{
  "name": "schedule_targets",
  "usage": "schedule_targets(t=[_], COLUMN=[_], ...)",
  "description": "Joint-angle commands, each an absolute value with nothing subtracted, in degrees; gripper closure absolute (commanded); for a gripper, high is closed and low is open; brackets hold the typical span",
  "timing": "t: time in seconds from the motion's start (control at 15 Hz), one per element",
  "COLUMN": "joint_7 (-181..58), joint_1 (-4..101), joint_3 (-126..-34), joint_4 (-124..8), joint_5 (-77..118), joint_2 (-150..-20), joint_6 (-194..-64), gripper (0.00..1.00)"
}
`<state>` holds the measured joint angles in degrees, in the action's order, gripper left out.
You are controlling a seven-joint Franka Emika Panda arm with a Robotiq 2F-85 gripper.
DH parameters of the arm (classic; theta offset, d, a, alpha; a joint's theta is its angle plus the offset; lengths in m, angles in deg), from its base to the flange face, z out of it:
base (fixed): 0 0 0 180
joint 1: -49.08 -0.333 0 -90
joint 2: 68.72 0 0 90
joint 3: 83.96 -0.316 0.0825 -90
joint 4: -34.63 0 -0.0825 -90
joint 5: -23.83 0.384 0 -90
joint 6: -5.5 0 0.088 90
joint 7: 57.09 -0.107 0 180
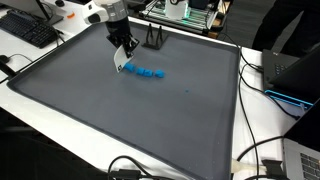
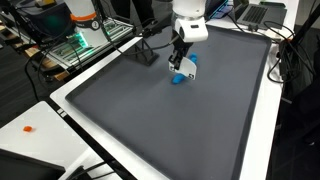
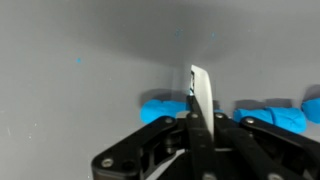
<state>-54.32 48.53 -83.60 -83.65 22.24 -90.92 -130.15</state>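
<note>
The gripper [image 1: 121, 63] grasps a thin white strip [image 3: 200, 92], held upright with its tip down. A lumpy blue row [image 1: 148, 72] runs parallel to the far edge of the mat [image 1: 120, 130].

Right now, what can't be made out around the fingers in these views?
The blue row: partly hidden in two of the views.
Wrist view: its middle hidden by the white piece between the fingers; right end cut off by the edge.
An exterior view: mostly behind the gripper.
The white piece: blurred, kind unclear.
</note>
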Motion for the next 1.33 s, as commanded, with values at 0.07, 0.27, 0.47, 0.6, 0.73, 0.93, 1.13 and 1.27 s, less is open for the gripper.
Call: schedule_targets(t=[0.07,0.27,0.47,0.6,0.73,0.93,1.13,1.27], joint_7=[-52.9,-52.6,-52.3,-52.3,-52.1,-50.9,-49.7,-49.0], joint_1=[49.5,49.5,49.6,49.6,49.8,50.3,50.7,50.9], joint_3=[-84.1,-84.2,-84.3,-84.4,-84.6,-85.6,-86.2,-86.4], joint_4=[-83.2,-83.1,-82.9,-83.0,-83.1,-83.4,-83.7,-83.9], joint_5=[22.9,23.1,23.2,23.3,23.5,25.5,27.0,27.5], joint_2=[-93.4,-94.0,-94.5,-94.7,-94.9,-94.6,-94.2,-93.9], joint_6=[-130.6,-130.6,-130.6,-130.6,-130.6,-130.7,-130.6,-130.6], gripper=[0.99,0.99,0.99,0.99,0.99,0.99,0.99,0.99])
